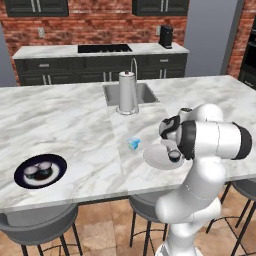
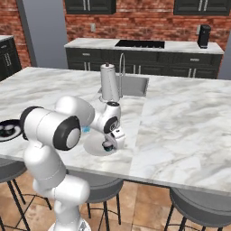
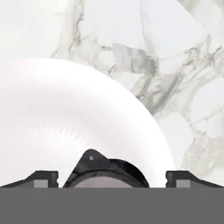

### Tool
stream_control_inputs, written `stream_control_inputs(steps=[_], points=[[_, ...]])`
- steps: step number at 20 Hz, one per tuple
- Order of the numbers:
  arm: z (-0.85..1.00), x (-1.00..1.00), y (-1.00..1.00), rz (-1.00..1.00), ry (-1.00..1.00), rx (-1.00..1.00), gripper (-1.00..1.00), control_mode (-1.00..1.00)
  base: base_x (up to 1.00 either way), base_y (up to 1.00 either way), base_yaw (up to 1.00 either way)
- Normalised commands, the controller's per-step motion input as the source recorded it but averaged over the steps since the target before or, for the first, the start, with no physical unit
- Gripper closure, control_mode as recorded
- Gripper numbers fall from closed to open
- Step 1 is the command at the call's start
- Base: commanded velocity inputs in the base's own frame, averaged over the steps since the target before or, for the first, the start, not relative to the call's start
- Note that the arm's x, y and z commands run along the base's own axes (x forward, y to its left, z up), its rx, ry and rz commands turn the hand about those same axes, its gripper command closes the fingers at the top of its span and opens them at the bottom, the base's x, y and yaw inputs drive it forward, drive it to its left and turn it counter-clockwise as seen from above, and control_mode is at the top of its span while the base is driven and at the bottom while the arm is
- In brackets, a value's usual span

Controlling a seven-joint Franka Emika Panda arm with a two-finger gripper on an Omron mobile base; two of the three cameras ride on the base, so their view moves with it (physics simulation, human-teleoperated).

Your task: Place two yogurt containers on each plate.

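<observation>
The whitish grey plate lies near the island's front edge. A dark yogurt cup with a pale top sits on its near side. My gripper hangs over it, open, its fingertips wide apart with gaps on both sides of the cup. The light blue yogurt cup stands on the counter just left of this plate. The dark navy plate at the far left carries two dark yogurt cups.
A tall steel cylinder with a knob stands beside the sink behind the plates. Grey stools tuck under the island's front edge. A back counter runs along the brick wall.
</observation>
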Motion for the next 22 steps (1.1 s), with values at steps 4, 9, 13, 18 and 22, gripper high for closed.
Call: stream_control_inputs(steps=[4,9,13,18,22], points=[[0.55,0.00,0.07,0.00,0.00,-0.12,-1.00,-1.00,0.00,0.00,0.00],[0.54,0.02,0.43,0.05,0.00,-0.20,-1.00,-1.00,0.00,0.00,0.00],[0.36,0.15,0.59,0.35,0.04,-0.07,-1.00,-1.00,0.00,0.00,0.00],[0.20,0.15,0.49,0.36,0.09,0.00,-1.00,-1.00,0.00,0.00,0.00],[0.04,0.24,0.21,0.55,0.01,0.00,-1.00,-1.00,0.00,0.00,0.00]])
